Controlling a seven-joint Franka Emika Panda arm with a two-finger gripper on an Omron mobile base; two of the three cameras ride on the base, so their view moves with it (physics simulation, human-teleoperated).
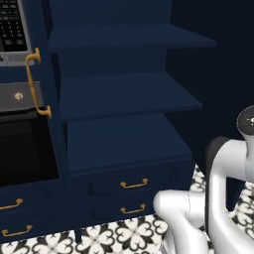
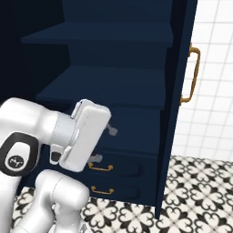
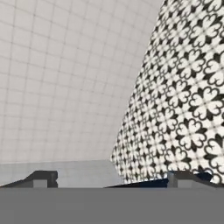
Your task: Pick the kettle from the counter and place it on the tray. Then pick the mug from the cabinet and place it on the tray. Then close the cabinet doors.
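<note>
Navy blue is what you are facing: the cabinet (image 1: 124,94) is standing open in front of the base, its three inner shelves (image 1: 126,89) bare as far as both base views are showing, and its two lower drawers (image 1: 131,186) are sitting shut behind their brass pulls. No mug, kettle or tray is showing anywhere on those shelves or near them, so you are probably working the last step, closing the cabinet doors (though where the mug ended up cannot be checked from here).

The right-hand door (image 2: 179,104) is hanging wide open, edge-on to the right base camera, with its curved brass handle (image 2: 193,75) facing the tiled wall. The left-hand door (image 1: 42,89) is swung back against the black oven unit (image 1: 17,144), its handle (image 1: 34,84) showing in the left base view.

Your tool (image 2: 104,143) is hanging in front of the drawers with its jaws spread wide and holding nothing; the hand camera is looking out at white wall tile and the patterned floor (image 3: 183,100).

Next, you are likely needing to swing the hand out beyond one open door, get behind its outer face, and push it round toward the shelves.
</note>
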